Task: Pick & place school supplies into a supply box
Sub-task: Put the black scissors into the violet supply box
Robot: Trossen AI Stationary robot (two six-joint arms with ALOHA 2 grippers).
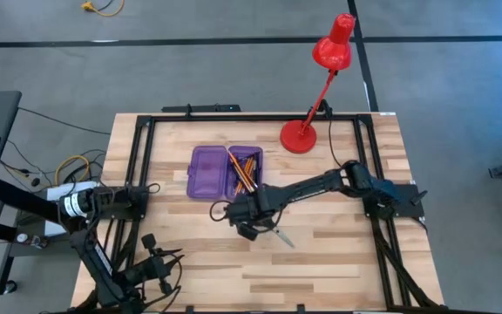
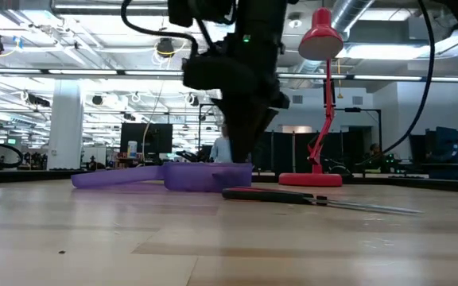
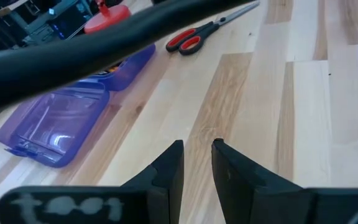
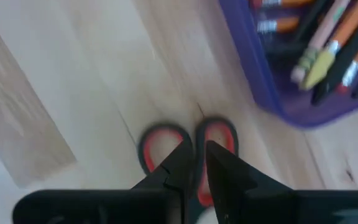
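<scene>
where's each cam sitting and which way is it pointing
High view: overhead, straight down on the table; both arms show.
Low view: table height, looking across to the room; the right arm hangs above the scissors.
Left wrist view: on the left arm, past the left claw toward the purple case.
Right wrist view: on the right arm, down past the right claw onto the scissor handles.
All four share scissors and case.

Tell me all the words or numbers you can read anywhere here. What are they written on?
No words or numbers can be read.
A white mark on the left gripper in its own wrist view is too blurred to read.
The purple supply box, pencils, scissors and red lamp show no print.
</scene>
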